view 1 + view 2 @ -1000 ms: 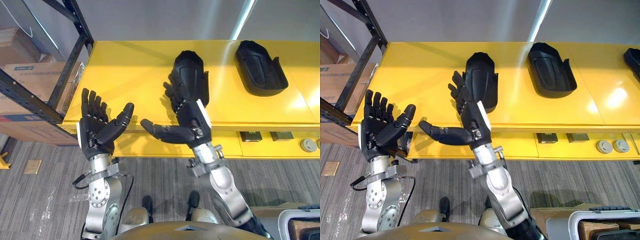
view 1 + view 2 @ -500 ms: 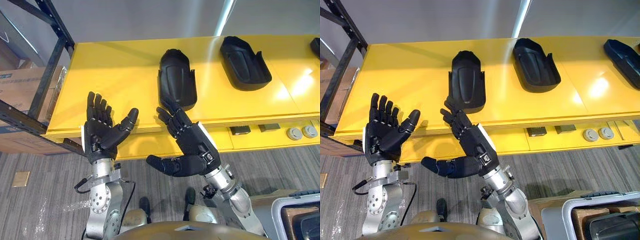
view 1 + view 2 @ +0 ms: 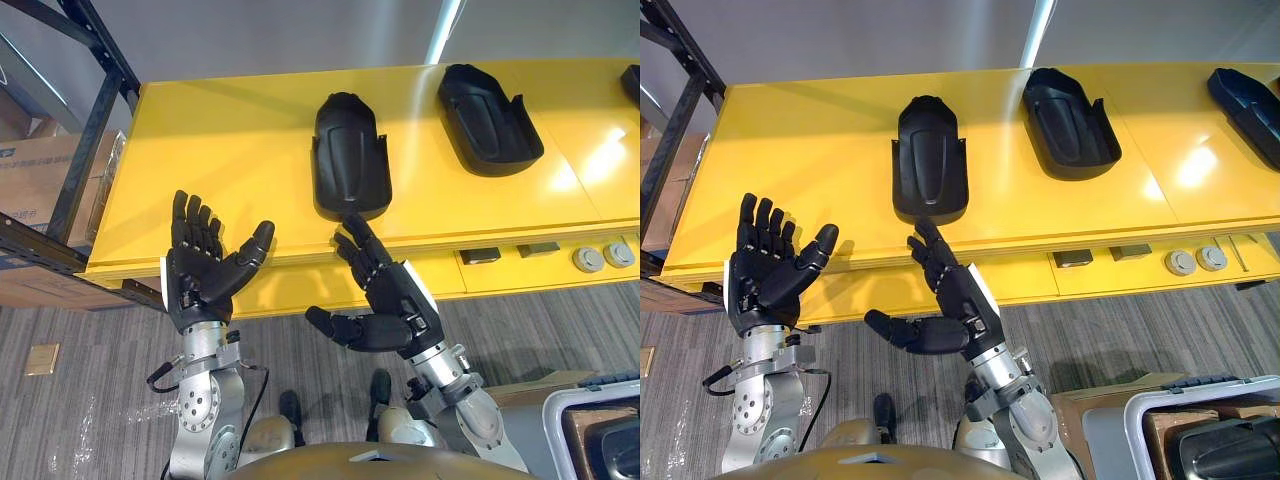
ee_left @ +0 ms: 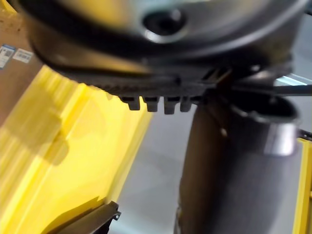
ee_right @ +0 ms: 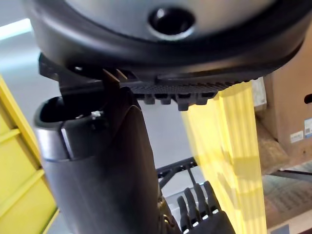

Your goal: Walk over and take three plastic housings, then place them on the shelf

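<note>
Right hand (image 3: 388, 303) is spread wide, fingers straight, thumb out to the side, holding nothing. It hangs in front of the yellow tabletop (image 3: 235, 150), fingertips pointing up at the front edge, just below the nearest housing (image 3: 350, 155), not touching it. Left hand (image 3: 203, 272) is also fully open, palm up, fingers straight, empty, near the tabletop's front left corner. All three black plastic housings lie on the tabletop. The nearest housing sits in the middle, hollow side up. The second housing (image 3: 489, 120) is to its right, hollow side up. The third housing (image 3: 1250, 108) is at the far right edge. A black shelf frame (image 3: 95, 125) stands left of the tabletop with cardboard boxes (image 3: 35, 180) behind it. A grey bin (image 3: 585, 435) is at lower right.
</note>
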